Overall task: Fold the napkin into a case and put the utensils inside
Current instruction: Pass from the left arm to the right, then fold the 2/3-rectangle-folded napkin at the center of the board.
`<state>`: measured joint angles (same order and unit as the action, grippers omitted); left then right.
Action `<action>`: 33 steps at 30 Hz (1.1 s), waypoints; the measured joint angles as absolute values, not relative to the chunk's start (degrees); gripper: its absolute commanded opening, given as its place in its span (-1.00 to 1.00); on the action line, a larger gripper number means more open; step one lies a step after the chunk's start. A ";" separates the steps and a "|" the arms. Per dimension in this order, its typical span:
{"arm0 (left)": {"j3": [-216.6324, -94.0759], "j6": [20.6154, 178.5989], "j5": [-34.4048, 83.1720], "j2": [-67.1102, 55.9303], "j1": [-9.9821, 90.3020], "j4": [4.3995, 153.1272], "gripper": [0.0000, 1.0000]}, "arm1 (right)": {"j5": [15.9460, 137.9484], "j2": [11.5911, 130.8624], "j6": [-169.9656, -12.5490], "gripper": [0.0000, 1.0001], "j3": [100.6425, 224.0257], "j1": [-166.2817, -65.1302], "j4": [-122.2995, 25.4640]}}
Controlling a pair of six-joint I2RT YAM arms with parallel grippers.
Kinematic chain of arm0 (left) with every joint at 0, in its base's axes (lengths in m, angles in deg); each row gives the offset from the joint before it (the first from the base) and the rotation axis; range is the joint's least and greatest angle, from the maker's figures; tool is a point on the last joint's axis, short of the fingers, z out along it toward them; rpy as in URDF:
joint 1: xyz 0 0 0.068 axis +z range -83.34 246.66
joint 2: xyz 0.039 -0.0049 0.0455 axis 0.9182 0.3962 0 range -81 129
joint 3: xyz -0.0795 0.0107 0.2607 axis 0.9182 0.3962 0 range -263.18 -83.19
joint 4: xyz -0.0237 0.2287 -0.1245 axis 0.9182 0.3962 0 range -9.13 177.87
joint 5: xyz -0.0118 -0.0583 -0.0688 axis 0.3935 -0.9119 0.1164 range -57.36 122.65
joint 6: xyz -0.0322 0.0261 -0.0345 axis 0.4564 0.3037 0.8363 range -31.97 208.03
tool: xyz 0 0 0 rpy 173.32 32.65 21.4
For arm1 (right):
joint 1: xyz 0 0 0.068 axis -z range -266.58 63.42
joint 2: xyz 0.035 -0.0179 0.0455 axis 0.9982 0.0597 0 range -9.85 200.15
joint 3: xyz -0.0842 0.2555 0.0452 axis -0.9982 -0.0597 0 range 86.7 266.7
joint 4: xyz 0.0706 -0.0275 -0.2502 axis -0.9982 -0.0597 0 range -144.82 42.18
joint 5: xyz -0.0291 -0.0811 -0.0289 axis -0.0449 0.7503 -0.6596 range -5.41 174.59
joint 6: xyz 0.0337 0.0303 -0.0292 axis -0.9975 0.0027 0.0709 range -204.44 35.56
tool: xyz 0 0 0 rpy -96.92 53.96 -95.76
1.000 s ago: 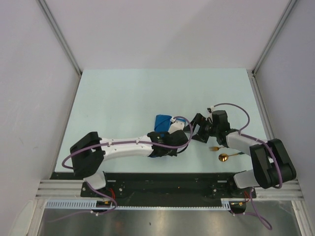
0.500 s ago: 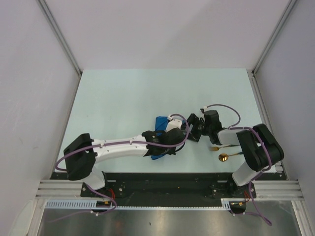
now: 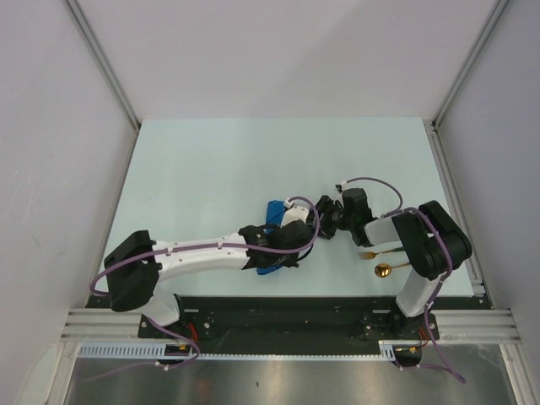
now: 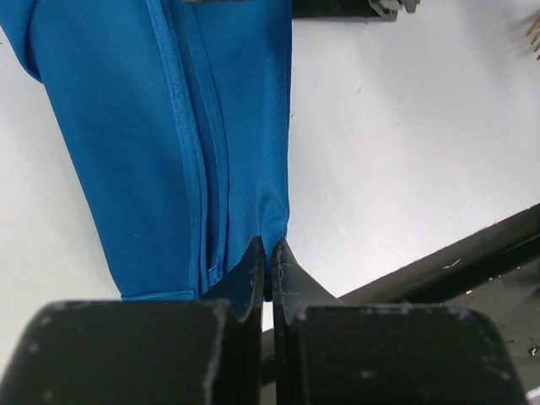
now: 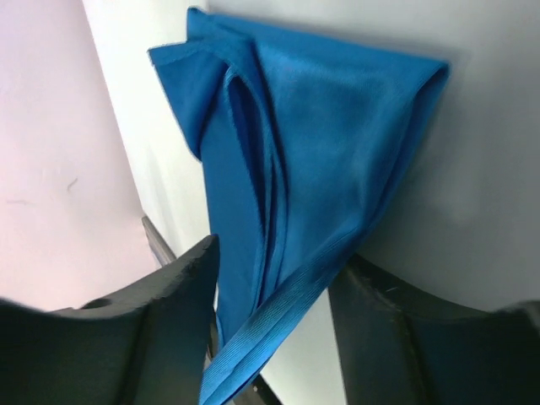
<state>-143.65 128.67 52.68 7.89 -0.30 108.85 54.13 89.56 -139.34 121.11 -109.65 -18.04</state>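
Observation:
The blue napkin (image 3: 272, 208) lies folded into a narrow shape under both wrists near the table's front middle. My left gripper (image 3: 287, 240) is shut on the napkin's near edge, seen in the left wrist view (image 4: 270, 251) with the cloth (image 4: 169, 126) stretching away from it. My right gripper (image 3: 325, 217) is open; in the right wrist view (image 5: 278, 253) a hemmed edge of the napkin (image 5: 337, 126) hangs between its fingers. The gold fork (image 3: 369, 254) and gold spoon (image 3: 384, 270) lie on the table right of the napkin, under the right arm.
The black front rail (image 3: 278, 308) runs just near of the napkin and also shows in the left wrist view (image 4: 472, 253). Grey walls close the table on both sides. The right arm's forearm (image 3: 430, 240) hangs over the utensils.
The right gripper has moved left, up to the napkin, and the right arm has folded in. The left wrist has shifted slightly left with the napkin in its grip.

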 measured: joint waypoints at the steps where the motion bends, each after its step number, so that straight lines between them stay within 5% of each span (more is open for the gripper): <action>1: -143.48 128.69 52.48 7.73 -0.28 108.81 -1.00 | 54.13 89.89 -139.25 0.00 121.22 -109.65 -17.74; 11: -141.03 129.20 50.19 7.05 -0.21 105.95 -0.94 | 54.59 92.56 -137.78 -0.75 122.64 -109.43 -16.88; 15: -139.02 129.09 48.33 6.60 0.07 103.67 -0.43 | 54.70 92.73 -136.23 -0.90 123.69 -109.47 -17.54; 16: -138.76 129.15 47.61 6.51 0.27 103.37 -0.11 | 54.68 92.86 -135.80 -0.90 123.96 -109.54 -17.63; 20: -138.36 128.47 44.15 4.65 2.24 103.00 0.05 | 54.76 93.21 -134.13 -0.92 125.42 -109.61 -18.96; 24: -138.23 128.56 37.60 0.08 8.90 101.53 -0.06 | 54.94 93.23 -132.41 -0.93 126.08 -109.67 -20.42; 30: -137.88 129.85 31.21 0.43 20.86 95.61 -0.67 | 56.38 93.23 -129.09 -0.97 128.11 -110.30 -25.34; 33: -138.06 130.18 30.73 6.49 23.02 93.77 -0.77 | 57.43 93.21 -127.45 -0.99 129.68 -111.05 -27.88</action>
<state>-138.06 130.18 30.73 6.49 23.02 93.77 57.43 93.21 -127.45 129.68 -111.05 -27.88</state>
